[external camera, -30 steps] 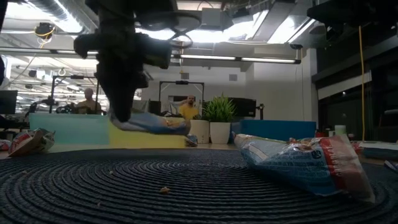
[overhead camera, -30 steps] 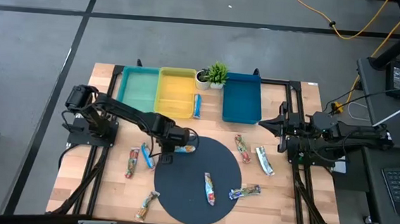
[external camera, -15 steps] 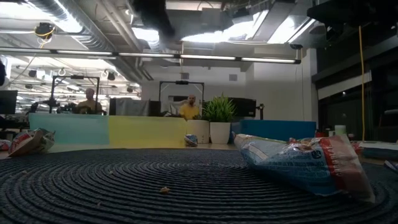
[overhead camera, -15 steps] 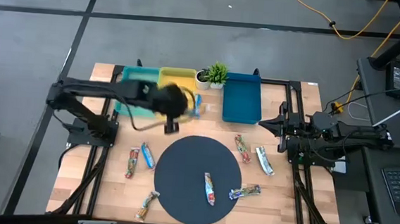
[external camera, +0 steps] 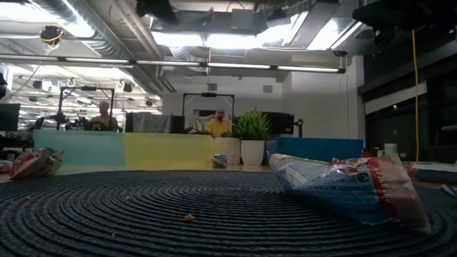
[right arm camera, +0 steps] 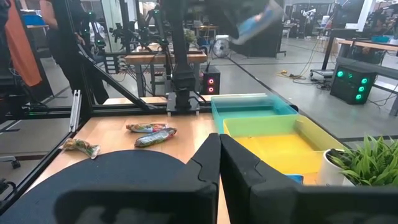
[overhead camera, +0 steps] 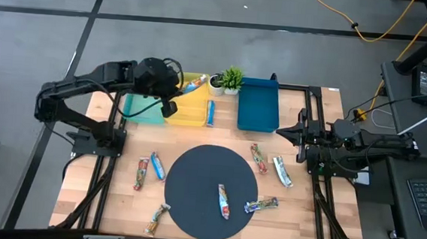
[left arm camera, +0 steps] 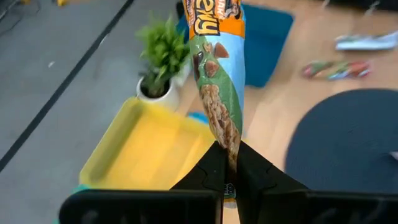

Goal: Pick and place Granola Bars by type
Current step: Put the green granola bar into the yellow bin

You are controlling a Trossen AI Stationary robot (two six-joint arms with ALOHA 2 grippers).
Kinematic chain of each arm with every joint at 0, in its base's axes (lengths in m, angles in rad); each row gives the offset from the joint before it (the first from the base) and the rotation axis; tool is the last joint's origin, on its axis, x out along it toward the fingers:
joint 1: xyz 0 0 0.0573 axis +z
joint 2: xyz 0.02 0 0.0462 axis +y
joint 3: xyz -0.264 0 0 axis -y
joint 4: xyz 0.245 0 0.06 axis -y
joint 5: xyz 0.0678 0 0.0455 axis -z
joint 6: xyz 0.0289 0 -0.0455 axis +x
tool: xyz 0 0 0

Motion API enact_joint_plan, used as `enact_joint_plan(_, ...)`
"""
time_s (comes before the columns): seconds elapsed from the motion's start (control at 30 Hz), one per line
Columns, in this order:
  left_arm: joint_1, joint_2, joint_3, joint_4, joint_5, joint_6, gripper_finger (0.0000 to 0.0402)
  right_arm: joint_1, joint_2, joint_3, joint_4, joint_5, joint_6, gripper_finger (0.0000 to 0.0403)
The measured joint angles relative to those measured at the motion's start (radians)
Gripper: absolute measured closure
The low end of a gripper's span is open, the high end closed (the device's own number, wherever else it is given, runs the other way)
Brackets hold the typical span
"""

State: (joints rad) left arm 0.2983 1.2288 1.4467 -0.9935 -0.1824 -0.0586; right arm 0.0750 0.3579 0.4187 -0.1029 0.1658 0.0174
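On the wooden desk (overhead camera: 118,196), the sorting of granola bars by type is in its carrying stage: the left arm is hanging high over the back row of trays, its left pincer (left arm camera: 227,163) clamped on the tail of one granola bar (left arm camera: 217,81) with an orange, green and blue wrapper, which is jutting out above the yellow tray (overhead camera: 191,110). That tray is sitting between a teal tray (overhead camera: 141,92) and a dark blue tray (overhead camera: 258,106), with a small potted plant (overhead camera: 232,79) just behind the gap before the blue one. A round dark mat (overhead camera: 194,178) is taking up the desk's middle, carrying one bar (overhead camera: 224,202), while other bars are lying on the wood either side of it and a blue-wrapped bar (overhead camera: 210,113) is lying just beside the yellow tray. The right pincer (right arm camera: 219,163) is waiting shut and empty at the desk's right edge. Judging by its position, the held bar is about to be delivered; the next move is calling for lowering it squarely over the matching tray's floor, clear of the rim and plant, before the jaws are parted.
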Motion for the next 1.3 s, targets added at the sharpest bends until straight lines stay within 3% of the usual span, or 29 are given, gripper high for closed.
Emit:
enact_joint_plan(0.57,0.242,0.301,0.0,-0.013,0.133,0.172,0.0397,0.0,0.0,0.0,0.0,0.0,0.0,0.039)
enact_joint_plan(0.8,0.284,0.437,0.0,-0.013,0.211,0.243,0.0398,0.0,0.0,0.0,0.0,0.0,0.0,0.039)
enact_joint_plan(0.97,0.299,0.49,-0.001,-0.013,0.21,0.278,0.0398,0.0,0.0,0.0,0.0,0.0,0.0,0.039)
enact_joint_plan(1.3,0.358,0.489,-0.193,0.075,0.261,0.297,0.0398,0.0,0.0,0.0,0.0,0.0,0.0,0.039)
